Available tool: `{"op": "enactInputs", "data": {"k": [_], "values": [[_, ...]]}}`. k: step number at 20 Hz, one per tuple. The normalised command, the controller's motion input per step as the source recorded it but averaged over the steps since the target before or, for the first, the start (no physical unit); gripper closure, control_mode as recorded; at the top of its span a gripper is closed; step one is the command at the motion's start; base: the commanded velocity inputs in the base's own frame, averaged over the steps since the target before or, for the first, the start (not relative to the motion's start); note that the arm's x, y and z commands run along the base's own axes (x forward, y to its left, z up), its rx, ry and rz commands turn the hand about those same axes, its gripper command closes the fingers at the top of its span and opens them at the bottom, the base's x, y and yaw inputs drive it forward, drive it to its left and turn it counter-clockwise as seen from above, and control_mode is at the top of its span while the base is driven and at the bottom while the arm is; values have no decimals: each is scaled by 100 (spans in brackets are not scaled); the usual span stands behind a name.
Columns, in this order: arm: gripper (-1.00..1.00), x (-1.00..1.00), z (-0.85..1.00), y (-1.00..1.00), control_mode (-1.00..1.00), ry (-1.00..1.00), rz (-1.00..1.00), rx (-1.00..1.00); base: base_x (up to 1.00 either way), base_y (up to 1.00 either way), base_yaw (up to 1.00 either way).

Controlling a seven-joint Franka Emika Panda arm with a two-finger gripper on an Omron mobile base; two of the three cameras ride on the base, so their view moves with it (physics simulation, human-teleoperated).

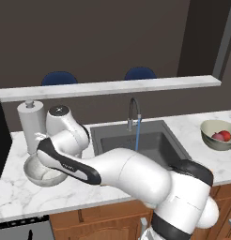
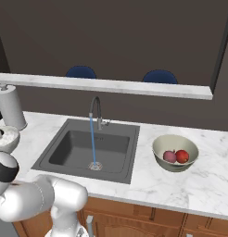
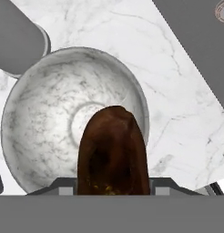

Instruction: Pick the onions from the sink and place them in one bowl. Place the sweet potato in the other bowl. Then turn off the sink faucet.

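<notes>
My gripper is shut on the sweet potato, a dark brown oblong held just above the silvery mottled bowl. That bowl sits on the counter left of the sink, partly hidden by my arm. On the right stands the olive-beige bowl, with the bright red onion and the pinkish onion inside. The right base view has the same bowl and both onions. A blue stream of water runs from the faucet into the sink.
A paper towel roll stands right behind the mottled bowl. A raised marble ledge runs along the back of the counter, with two blue chair backs beyond it. A dark appliance edge stands at the far left.
</notes>
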Motion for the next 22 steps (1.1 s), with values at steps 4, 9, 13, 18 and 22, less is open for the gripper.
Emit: {"op": "enactInputs", "data": {"k": [4, 9, 13, 18, 22], "values": [[100, 6, -12, 20, -100, 8, -7, 0, 0, 0, 0], [100, 1, -22, 26, -100, 0, -6, 0, 0, 0, 0], [100, 1, -19, 9, -100, 0, -6, 0, 0, 0, 0], [100, 3, -14, -1, -100, 0, -5, 0, 0, 0, 0], [100, 0, -15, -7, -100, 0, -3, 0, 0, 0, 0]]}}
